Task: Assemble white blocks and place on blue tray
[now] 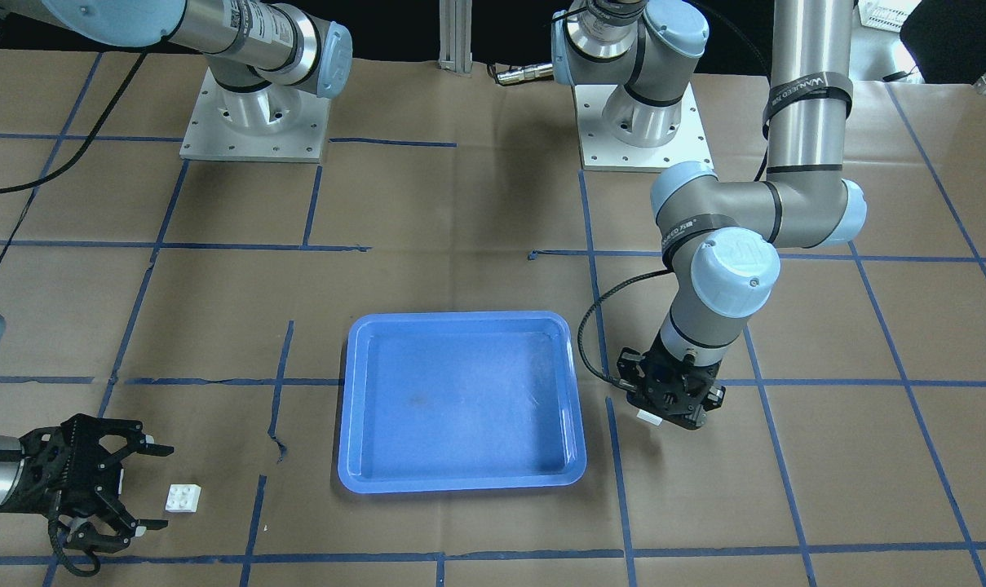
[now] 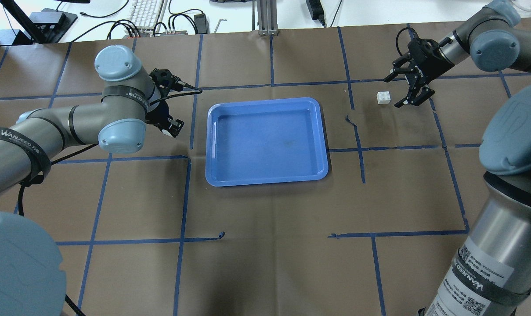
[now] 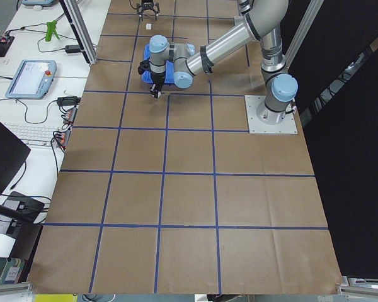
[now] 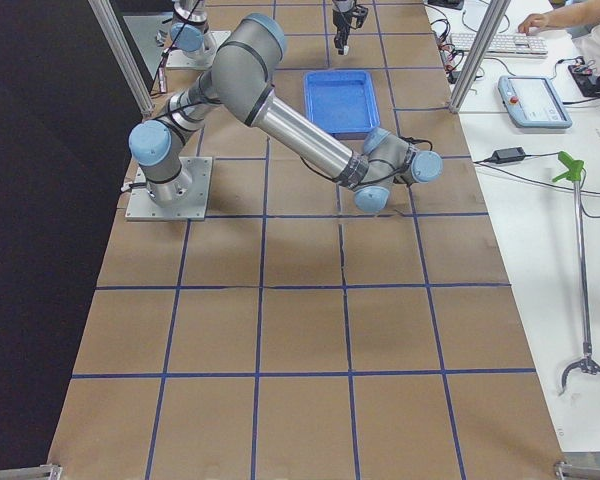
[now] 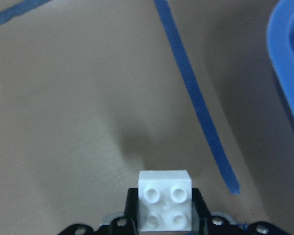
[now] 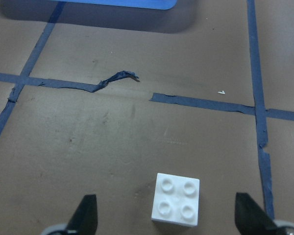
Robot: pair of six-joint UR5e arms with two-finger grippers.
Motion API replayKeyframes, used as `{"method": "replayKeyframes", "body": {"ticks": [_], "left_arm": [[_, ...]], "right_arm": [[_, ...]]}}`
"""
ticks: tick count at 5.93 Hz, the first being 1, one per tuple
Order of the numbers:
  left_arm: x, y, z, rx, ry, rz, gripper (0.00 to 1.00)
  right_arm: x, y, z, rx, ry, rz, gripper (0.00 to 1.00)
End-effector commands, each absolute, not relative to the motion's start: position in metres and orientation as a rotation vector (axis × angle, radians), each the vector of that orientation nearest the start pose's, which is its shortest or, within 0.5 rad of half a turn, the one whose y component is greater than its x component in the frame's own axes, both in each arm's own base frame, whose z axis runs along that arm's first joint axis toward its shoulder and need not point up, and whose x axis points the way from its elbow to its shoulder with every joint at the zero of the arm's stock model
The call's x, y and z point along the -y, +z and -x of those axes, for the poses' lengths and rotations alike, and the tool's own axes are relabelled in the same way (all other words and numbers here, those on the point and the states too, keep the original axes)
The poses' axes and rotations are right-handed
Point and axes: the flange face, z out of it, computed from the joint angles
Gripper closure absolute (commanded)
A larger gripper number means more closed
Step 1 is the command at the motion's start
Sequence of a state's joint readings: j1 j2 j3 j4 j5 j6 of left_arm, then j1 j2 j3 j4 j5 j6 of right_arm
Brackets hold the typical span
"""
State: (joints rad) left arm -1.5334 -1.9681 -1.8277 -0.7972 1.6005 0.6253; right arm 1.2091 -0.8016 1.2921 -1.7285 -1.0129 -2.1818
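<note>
From my screen, the left claw (image 1: 670, 412) hangs point-down just right of the blue tray (image 1: 460, 316), in the lower right of the front-facing view. It is pinched narrow on the gripped block (image 5: 165, 193). The left wrist view shows that block studs-up at the bottom centre, squeezed between the two black fingers (image 5: 198, 210), with brown paper and a strip of blue tape (image 5: 196, 103) beyond it and the tray's corner at the upper right edge. In the overhead view the same claw (image 2: 174, 128) sits left of the tray (image 2: 265, 102), off its rim. The right claw (image 1: 160, 487) lies low in the bottom left of the front-facing view, spread wide. The loose block (image 1: 183, 497) rests on the table (image 1: 476, 204), studs up, level with the fingertips and touching neither. The right wrist view shows this block (image 6: 176, 198) at the bottom centre, a finger (image 6: 84, 215) on each side with clear gaps. Overhead, it (image 2: 383, 97) is at the upper right, well apart from the tray, with the wide claw (image 2: 395, 92) beside it. A black strap (image 2: 17, 136) on the left arm reads "REALMAN". A sticker (image 2: 476, 285) at the bottom right carries the same word, its smaller print unreadable.
</note>
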Motion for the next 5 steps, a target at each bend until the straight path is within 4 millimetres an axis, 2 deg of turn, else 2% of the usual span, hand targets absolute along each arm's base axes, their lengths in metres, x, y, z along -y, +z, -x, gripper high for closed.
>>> {"method": "replayKeyframes", "body": {"ticks": [1,2,3,5], "left_arm": [[0.589,0.266,0.164,-2.59,-0.214,-1.55,0.94],[0.587,0.26,0.181,-2.369,-0.193,-1.872,0.94],[0.577,0.256,0.216,-2.197,-0.218,-2.113,0.94],[0.563,0.239,0.262,-2.105,-0.193,-2.233,0.94]], "right_arm": [[0.731,0.159,0.081,-1.737,-0.619,1.909,0.01],[0.731,0.152,0.082,-1.737,-0.614,1.901,0.01],[0.732,0.153,0.082,-1.736,-0.616,1.905,0.17],[0.732,0.154,0.082,-1.737,-0.617,1.907,0.46]]}}
